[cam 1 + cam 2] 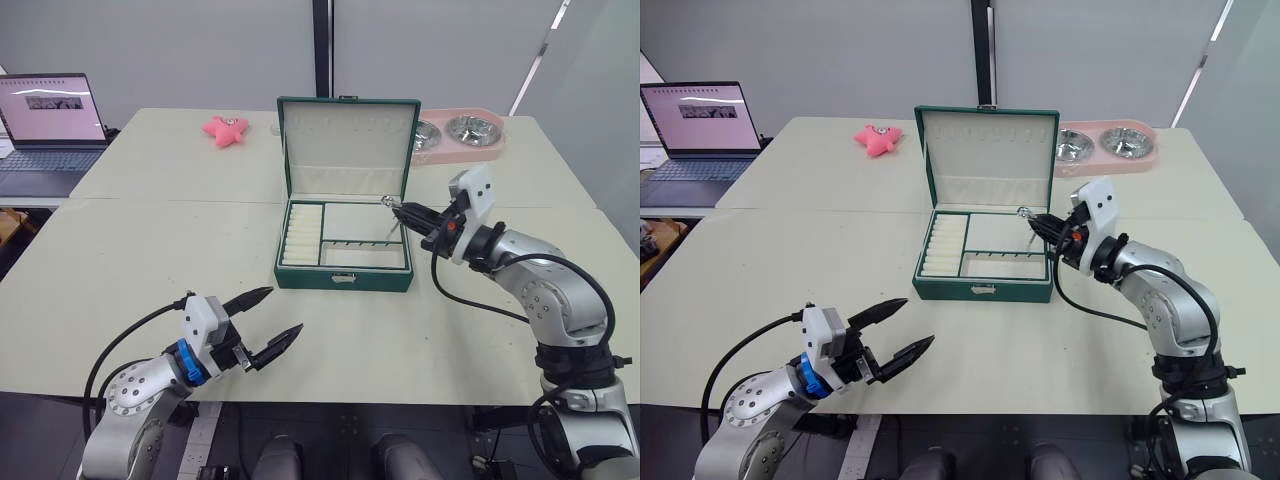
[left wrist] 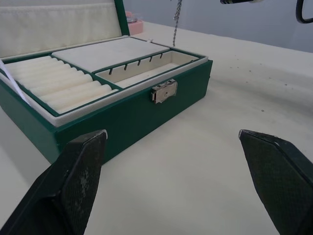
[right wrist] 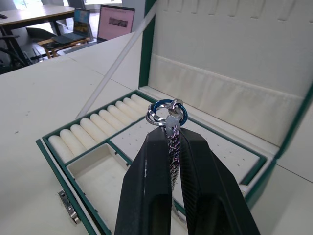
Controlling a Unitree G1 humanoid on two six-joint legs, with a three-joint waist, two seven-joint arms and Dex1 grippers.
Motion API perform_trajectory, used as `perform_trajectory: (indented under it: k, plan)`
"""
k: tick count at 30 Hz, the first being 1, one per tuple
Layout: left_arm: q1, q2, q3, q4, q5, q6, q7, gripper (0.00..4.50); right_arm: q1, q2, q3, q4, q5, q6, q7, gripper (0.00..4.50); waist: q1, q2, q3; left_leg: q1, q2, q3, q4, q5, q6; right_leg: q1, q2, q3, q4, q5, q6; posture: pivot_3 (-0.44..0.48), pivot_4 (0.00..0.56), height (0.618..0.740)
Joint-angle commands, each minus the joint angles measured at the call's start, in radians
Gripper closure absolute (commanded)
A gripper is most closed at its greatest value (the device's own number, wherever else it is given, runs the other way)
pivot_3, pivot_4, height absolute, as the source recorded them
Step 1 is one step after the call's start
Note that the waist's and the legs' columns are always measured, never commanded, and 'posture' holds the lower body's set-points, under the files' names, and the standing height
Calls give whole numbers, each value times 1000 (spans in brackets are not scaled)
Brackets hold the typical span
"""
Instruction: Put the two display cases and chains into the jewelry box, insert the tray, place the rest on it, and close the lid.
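The dark green jewelry box stands open mid-table, its lid upright at the back. The cream-lined tray sits inside it, with a ring-roll section on the left. My right gripper hovers over the box's right side, shut on a silver chain by its ring end. The chain dangles down toward the tray. My left gripper is open and holds nothing, low over the table in front of the box and to its left. The two display cases are out of view.
A pink star-shaped toy lies behind the box to the left. A pink double pet bowl is at the back right. An open laptop is on a desk at the far left.
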Motion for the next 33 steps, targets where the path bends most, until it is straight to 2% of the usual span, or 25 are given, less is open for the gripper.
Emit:
perform_trajectory:
  k: [1,15,17,19,27,30,31,33]
  plan:
    - [20,-8,29,-78,-31,18,42,0,-36,9,10,5,8,-24,27,4469,0,0,0,0,0,0,0,0,0,0,0,0,0,0,0,0,150,740]
    - [53,-3,42,-169,-62,77,121,0,-4,10,115,75,-67,-84,91,4469,-1,0,0,0,0,0,0,0,0,0,0,0,0,0,0,0,150,740]
    - [44,-3,40,-171,-63,83,127,0,-1,8,120,88,-87,-99,92,3759,-1,0,0,0,0,0,0,0,0,0,0,0,0,0,0,0,150,740]
    - [37,-1,37,-173,-64,88,132,0,-1,10,118,92,-92,-103,93,3387,-1,0,0,0,0,0,0,0,0,0,0,0,0,0,0,0,150,740]
    - [16,3,30,-177,-67,109,136,0,15,7,99,68,-80,-90,108,1240,0,0,0,0,0,0,0,0,0,0,0,0,0,0,0,0,150,740]
    - [10,4,30,-178,-65,119,139,0,25,8,88,60,-75,-88,106,229,-1,0,0,0,0,0,0,0,0,-1,0,0,0,0,0,0,150,740]
    - [3,-2,36,-179,-81,132,150,0,31,5,80,56,-70,-92,110,34,-1,0,0,0,0,0,0,0,0,-1,0,0,0,0,0,0,150,740]
    - [-7,-6,47,-179,-101,152,165,0,45,-7,54,58,-60,-108,121,34,0,0,0,0,0,0,0,0,0,0,0,0,0,0,0,0,150,740]
